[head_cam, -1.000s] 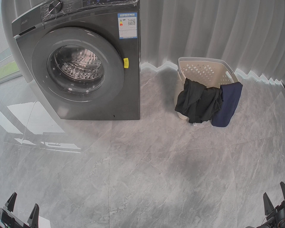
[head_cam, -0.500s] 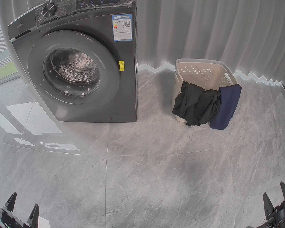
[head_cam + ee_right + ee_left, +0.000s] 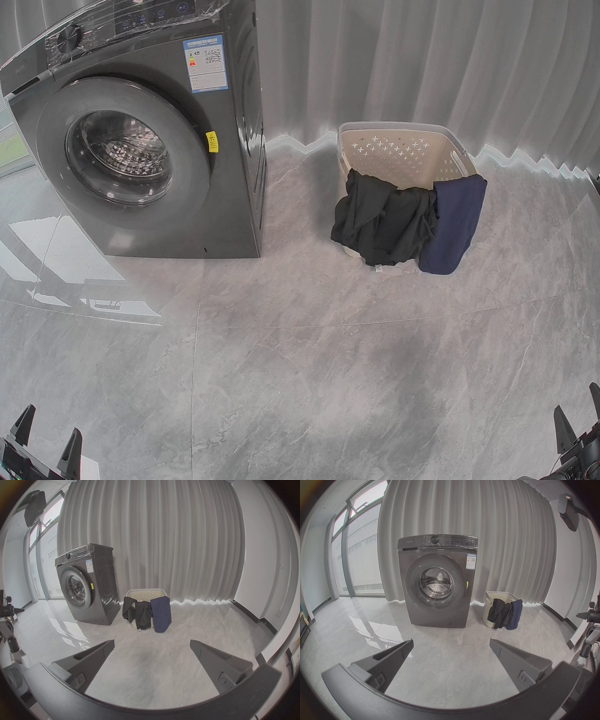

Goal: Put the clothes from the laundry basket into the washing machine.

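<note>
A dark grey washing machine point(image 3: 156, 156) stands at the far left with its round glass door point(image 3: 119, 156) closed. To its right a cream laundry basket point(image 3: 400, 147) sits on the floor by the curtain. A black garment point(image 3: 381, 222) and a navy garment point(image 3: 453, 219) hang over the basket's front rim. My left gripper point(image 3: 47, 437) is low at the near left, open and empty. My right gripper point(image 3: 581, 419) is low at the near right, open and empty. Both are far from the basket point(image 3: 500, 597) point(image 3: 145, 593) and the machine point(image 3: 437, 580) point(image 3: 87, 583).
A pale pleated curtain point(image 3: 425, 62) runs along the back wall behind machine and basket. Glossy grey floor tiles point(image 3: 312, 362) stretch between me and both. Tall windows point(image 3: 359, 548) are beyond the machine's far side. A dark skirting board point(image 3: 250, 614) lines the wall at the right.
The whole head view has shifted: machine and basket now sit further left in the picture, so the camera has turned. Both grippers keep their places and stay open.
</note>
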Robot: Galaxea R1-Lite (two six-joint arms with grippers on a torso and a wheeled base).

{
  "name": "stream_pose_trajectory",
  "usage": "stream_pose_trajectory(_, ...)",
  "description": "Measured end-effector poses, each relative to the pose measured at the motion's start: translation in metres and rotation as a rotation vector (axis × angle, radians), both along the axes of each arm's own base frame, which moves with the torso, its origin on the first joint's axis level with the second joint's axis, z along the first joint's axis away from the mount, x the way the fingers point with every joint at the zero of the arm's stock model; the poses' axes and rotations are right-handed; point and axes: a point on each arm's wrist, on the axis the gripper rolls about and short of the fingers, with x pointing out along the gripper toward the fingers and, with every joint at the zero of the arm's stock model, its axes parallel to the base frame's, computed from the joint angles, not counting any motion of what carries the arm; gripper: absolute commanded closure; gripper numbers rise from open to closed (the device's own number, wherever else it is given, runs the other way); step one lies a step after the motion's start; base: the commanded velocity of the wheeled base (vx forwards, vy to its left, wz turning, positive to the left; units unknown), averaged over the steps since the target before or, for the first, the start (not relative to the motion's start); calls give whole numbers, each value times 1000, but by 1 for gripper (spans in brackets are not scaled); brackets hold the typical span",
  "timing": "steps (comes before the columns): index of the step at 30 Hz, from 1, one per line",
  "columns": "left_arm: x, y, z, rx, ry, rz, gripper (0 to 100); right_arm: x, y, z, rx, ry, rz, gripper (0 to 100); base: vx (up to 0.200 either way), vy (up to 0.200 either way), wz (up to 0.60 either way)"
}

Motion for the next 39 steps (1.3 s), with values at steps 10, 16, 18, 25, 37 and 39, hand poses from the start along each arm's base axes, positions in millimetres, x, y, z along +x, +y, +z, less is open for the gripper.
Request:
stream_pose_trajectory(10, 0, 0, 0, 0, 0, 0, 0, 0, 0, 0, 0, 0, 0, 0, 0, -180, 0)
stream_pose_trajectory(16, 0, 0, 0, 0, 0, 0, 0, 0, 0, 0, 0, -1, 1, 0, 33, 0, 0)
stream_pose_trajectory(18, 0, 0, 0, 0, 0, 0, 0, 0, 0, 0, 0, -1, 1, 0, 200, 0, 0)
stream_pose_trajectory(25, 0, 0, 0, -3, 0, -1, 0, 0, 0, 0, 0, 0, 0, 0, 200, 0, 0)
stream_pose_trajectory(37, 0, 0, 0, -3, 2, 0, 0, 0, 0, 0, 0, 0, 2, 0, 133, 0, 0)
stream_pose_trajectory(39, 0, 0, 0, -3, 0, 1, 0, 0, 0, 0, 0, 0, 1, 0, 0, 0, 0)
